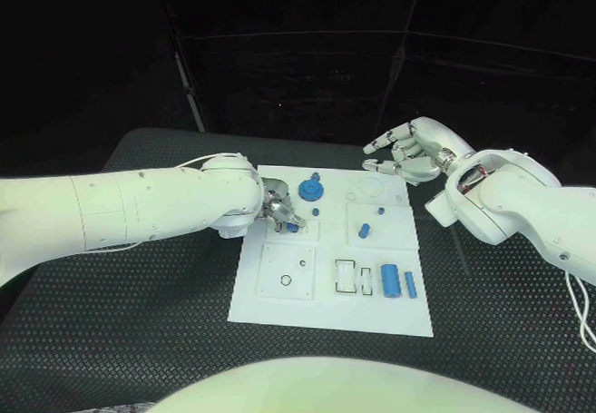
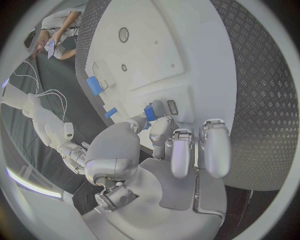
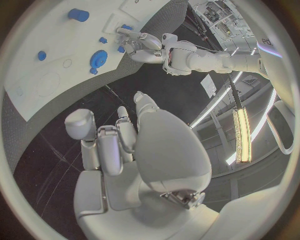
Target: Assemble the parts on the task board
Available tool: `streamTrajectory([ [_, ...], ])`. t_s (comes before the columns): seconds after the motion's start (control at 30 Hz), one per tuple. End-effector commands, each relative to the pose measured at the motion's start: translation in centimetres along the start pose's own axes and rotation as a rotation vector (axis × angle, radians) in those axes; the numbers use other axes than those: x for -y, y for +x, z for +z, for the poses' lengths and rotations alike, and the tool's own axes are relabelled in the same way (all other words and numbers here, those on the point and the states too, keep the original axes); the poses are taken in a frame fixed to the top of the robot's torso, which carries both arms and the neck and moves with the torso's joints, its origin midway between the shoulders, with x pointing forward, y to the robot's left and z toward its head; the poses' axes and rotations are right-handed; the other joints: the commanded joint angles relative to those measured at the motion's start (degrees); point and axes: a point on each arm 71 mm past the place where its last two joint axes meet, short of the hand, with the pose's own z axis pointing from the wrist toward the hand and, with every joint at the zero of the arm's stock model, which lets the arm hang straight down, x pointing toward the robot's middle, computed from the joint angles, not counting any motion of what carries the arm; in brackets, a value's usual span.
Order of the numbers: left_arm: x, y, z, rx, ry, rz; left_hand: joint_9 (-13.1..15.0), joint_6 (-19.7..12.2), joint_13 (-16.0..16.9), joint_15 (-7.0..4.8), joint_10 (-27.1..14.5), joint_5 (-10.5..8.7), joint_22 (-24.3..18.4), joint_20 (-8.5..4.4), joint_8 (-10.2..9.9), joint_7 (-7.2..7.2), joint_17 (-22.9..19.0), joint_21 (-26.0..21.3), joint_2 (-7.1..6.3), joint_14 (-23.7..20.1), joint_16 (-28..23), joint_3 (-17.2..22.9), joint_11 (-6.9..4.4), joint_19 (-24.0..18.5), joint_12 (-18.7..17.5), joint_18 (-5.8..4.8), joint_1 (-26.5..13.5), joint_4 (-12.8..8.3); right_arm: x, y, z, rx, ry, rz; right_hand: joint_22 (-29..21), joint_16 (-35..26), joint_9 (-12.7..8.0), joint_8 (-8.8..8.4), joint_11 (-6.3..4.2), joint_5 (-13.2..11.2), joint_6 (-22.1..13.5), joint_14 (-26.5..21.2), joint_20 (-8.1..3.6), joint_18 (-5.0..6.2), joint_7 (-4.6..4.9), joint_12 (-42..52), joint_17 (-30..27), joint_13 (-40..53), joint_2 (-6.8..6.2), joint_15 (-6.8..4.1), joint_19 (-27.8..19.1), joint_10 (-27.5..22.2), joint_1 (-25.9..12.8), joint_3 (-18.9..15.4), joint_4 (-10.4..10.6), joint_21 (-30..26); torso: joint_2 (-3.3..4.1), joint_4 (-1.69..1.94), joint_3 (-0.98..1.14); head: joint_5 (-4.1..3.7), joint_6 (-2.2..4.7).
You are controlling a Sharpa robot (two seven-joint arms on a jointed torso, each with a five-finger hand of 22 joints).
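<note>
A black table point(image 1: 136, 346) holds a white task board point(image 1: 275, 310) at its middle, seen from above.

On the left, the robot's left arm reaches in, and its left hand point(image 1: 274, 210) sits over the board's upper left area. Its fingertips pinch a small blue part point(image 1: 290, 227) and hold it against a raised square plate there. The left wrist view shows the same small blue part point(image 2: 150, 112) between the fingers, touching the white plate beside a small dark slot.

Just right of that hand, a blue gear point(image 1: 310, 187) stands on the board, with a tiny blue piece point(image 1: 316, 212) below it. Further right, a blue peg point(image 1: 364, 231) lies on another square plate. Lower right, a blue cylinder point(image 1: 390, 281) and a slimmer blue bar point(image 1: 410, 283) lie side by side next to pale rectangular recesses.

At the far right, the right hand point(image 1: 407, 149) hovers past the board's top right corner. It holds nothing, and its fingers are loosely curled and apart.

The step appears to be seating the pinched part in its place. To do it well, the left hand should likely keep the part square to its seat and press straight down gently. It should let go only once the part sits flush. The nearby gear should not be nudged.
</note>
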Motion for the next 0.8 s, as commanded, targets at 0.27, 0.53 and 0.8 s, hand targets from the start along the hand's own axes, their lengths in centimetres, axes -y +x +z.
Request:
streamTrajectory([
  [0.27, -0.17, 0.33, 0.09, -0.021, -0.024, 0.015, 0.08, 0.37, 0.19, -0.45, 0.42, -0.13, 2.41, -0.33, -0.12, -0.14, 15.09, 0.40, 0.08, 5.94, 0.18, -0.52, -0.11, 0.42, 0.38, -1.18, -0.45, 0.03, -0.17, 0.05, 0.06, -0.009, -0.008, 0.001, -0.04, -0.32, -0.09, 0.19, -0.28, 0.28, 0.31, 3.55, -0.05, 0.28, -0.08, -0.16, 4.01, -0.07, -0.09, -0.32, -0.33, -0.07, -0.71, -0.24, 0.16, -0.37, 0.08, -0.07, -0.02, 0.03, 0.01],
  [0.53, -0.19, 0.28, 0.14, -0.021, -0.026, 0.015, 0.12, 0.51, 0.22, -0.46, 0.49, -0.13, 2.47, -0.34, -0.08, -0.17, 15.09, 0.42, 0.15, 5.94, 0.18, -0.84, -0.15, 0.45, 0.42, -1.19, -0.68, 0.24, -0.18, 0.06, 0.06, -0.010, -0.008, 0.001, -0.04, -0.32, -0.09, 0.19, -0.28, 0.28, 0.31, 3.55, -0.05, 0.28, -0.08, -0.16, 4.01, -0.07, -0.09, -0.32, -0.33, -0.07, -0.71, -0.24, 0.16, -0.37, 0.07, -0.09, -0.02, 0.04, 0.01],
  [0.8, -0.11, 0.31, 0.19, -0.027, -0.026, 0.010, 0.24, 0.93, 0.47, -0.52, 0.78, -0.13, 2.89, -0.39, -0.15, -0.27, 15.09, 0.62, 0.24, 5.94, 0.18, -3.95, -0.23, 0.62, 0.62, -1.27, -2.81, 2.51, -0.17, 0.07, 0.05, -0.014, -0.009, 0.001, -0.13, -0.37, -0.09, 0.24, -0.33, 0.39, 0.34, 3.55, -0.07, 0.29, -0.15, -0.15, 3.96, -0.09, -0.38, -0.35, -0.32, -0.04, -1.31, -0.63, 0.47, -0.45, 0.06, -0.09, -0.01, 0.06, 0.01],
])
